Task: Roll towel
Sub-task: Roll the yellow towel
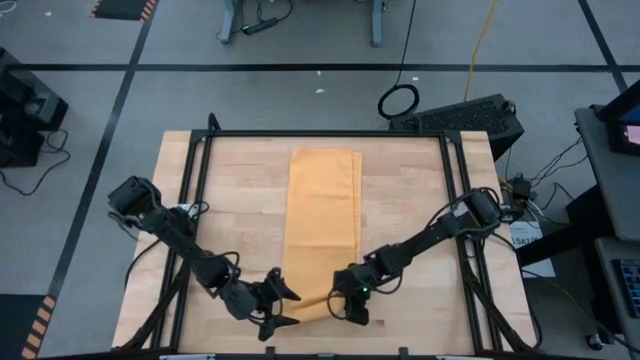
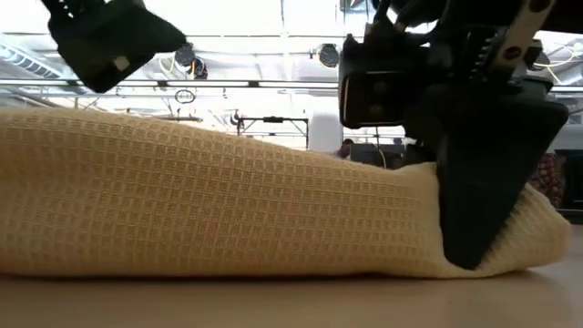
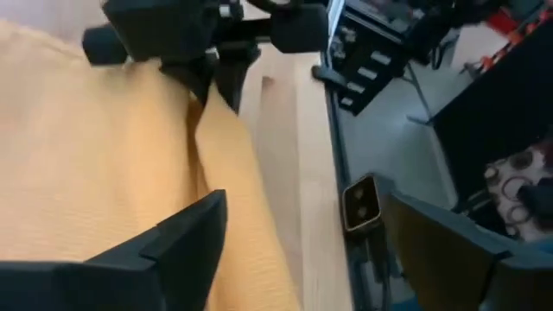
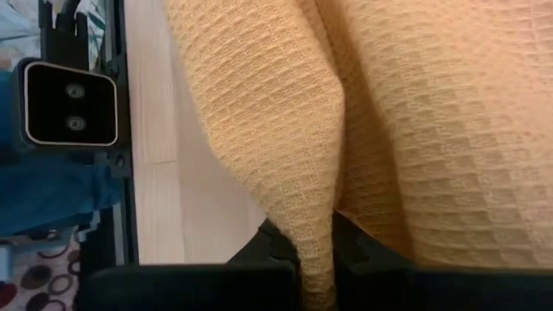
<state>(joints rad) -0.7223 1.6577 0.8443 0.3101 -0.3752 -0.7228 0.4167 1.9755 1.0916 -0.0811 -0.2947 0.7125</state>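
The orange-yellow towel (image 1: 322, 220) lies on the wooden table (image 1: 240, 200) as a long folded strip that runs from the far side to the near edge. My right gripper (image 1: 348, 305) is shut on its near right corner. In the low view that gripper (image 2: 474, 228) stands at the right end of the bunched-up towel (image 2: 228, 210). My left gripper (image 1: 283, 306) hovers wide open just left of the towel's near left corner, and in the low view it is above the cloth (image 2: 109, 36). Nothing sits between its fingers (image 3: 302, 207). My right gripper pinches a raised fold of the towel (image 4: 315, 233) between its two fingers, at the strip's near right corner. The fingers slant down from the table's right side. The cloth rises into a ridge at the fingers, and the rest of the strip lies flat on the table.
Black frame rails (image 1: 196, 200) (image 1: 456, 200) run along the table's left and right sides and across its far edge. Bare wood shows on both sides of the towel. A black device (image 1: 465, 115) stands on the floor beyond the far right corner.
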